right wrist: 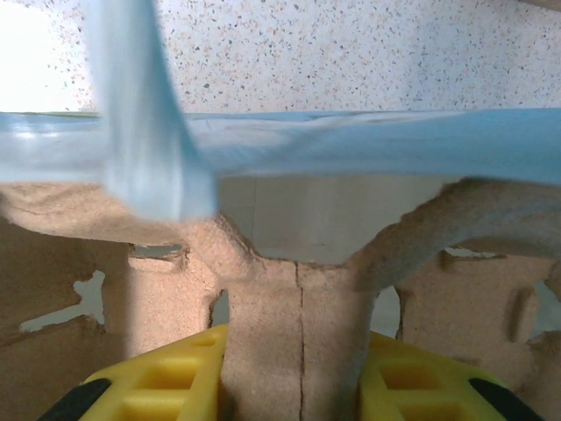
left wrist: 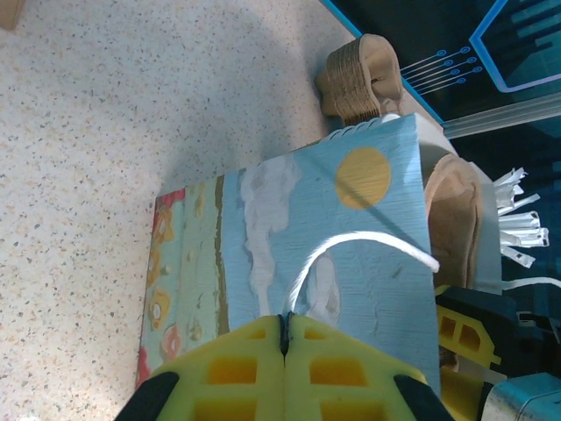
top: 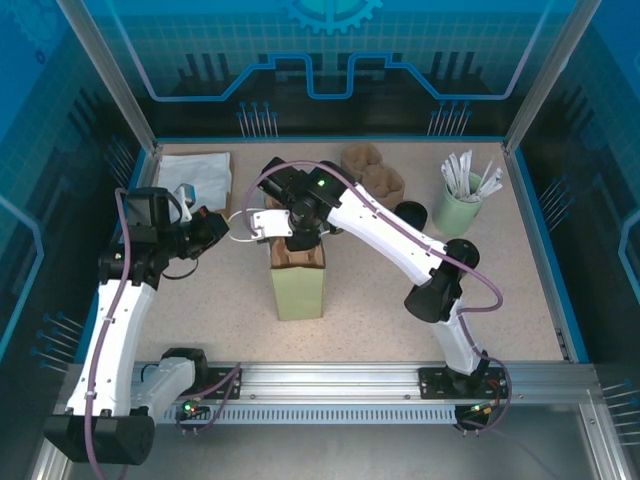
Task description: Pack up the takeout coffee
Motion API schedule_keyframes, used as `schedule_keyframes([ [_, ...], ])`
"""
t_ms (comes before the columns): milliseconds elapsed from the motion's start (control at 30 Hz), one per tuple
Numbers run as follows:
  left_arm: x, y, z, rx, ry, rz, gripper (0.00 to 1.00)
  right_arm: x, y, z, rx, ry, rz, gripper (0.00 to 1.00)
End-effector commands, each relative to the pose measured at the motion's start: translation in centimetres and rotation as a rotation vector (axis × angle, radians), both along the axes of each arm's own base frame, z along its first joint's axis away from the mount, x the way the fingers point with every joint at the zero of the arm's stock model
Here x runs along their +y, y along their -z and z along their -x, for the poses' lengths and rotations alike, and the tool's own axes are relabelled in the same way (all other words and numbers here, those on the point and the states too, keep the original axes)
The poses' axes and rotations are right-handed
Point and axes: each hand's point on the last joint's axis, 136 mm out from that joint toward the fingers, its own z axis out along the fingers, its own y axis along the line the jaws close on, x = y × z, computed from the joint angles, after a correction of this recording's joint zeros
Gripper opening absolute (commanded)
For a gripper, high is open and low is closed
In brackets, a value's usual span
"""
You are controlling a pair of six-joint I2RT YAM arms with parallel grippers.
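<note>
Yellow fingers (right wrist: 166,377) of the right gripper (right wrist: 296,360) sit closest to the lens. They are clamped on the central rib of a moulded pulp cup carrier (right wrist: 298,289). Just beyond it runs the blue rim of the paper bag (right wrist: 368,145), so we judge the carrier to be at the bag's mouth and not fully seated.

On the left wrist view, the left gripper (left wrist: 285,338) has its jaws pressed together on the bag's white handle (left wrist: 351,239), steadying the printed side. From above, the bag appears to stand upright near the middle of the table (top: 520,290), between the two arms.

We find the takeout coffee (top: 410,213) well apart from the bag. It is a small dark-topped cup standing on the table between the stack of spare carriers (top: 372,172) and the pale cup of white sticks (top: 460,205), just behind the right arm. We cannot tell from this view whether a lid is fitted.

Assessment of progress:
- Done: the bag is opened and held, and a carrier is presented to it.
- Outstanding: the carrier must go fully down and the right gripper must let go. The coffee must then be fetched and set into a carrier pocket.
- Neither gripper touches the coffee, so we judge the task to be at an early to middle stage.
</note>
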Motion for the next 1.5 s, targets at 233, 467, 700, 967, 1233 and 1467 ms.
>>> schedule_keyframes([
  [233,0.6,1.0,0.8,0.02,-0.031,-0.006,0.02,0.7,2.2,1.6,0.045,-0.047,0.076,0.31],
  [467,2.0,1.7,1.6,0.054,-0.095,-0.077,0.02,0.0,3.0,1.4,0.079,-0.022,0.096,0.31],
  [700,2.7,2.2,2.1,0.076,-0.122,-0.114,0.01,-1.6,3.8,1.1,0.077,0.003,0.156,0.31],
  [967,2.1,2.0,2.0,0.055,-0.089,-0.09,0.01,-2.1,4.0,1.0,0.087,0.012,0.172,0.31],
  [1233,3.1,2.6,2.5,0.081,-0.109,-0.157,0.01,-1.7,5.0,1.5,0.154,0.028,0.159,0.31],
  [1467,4.4,2.9,3.0,0.109,-0.156,-0.227,0.01,-1.6,4.0,1.4,0.173,0.041,0.098,0.31],
])
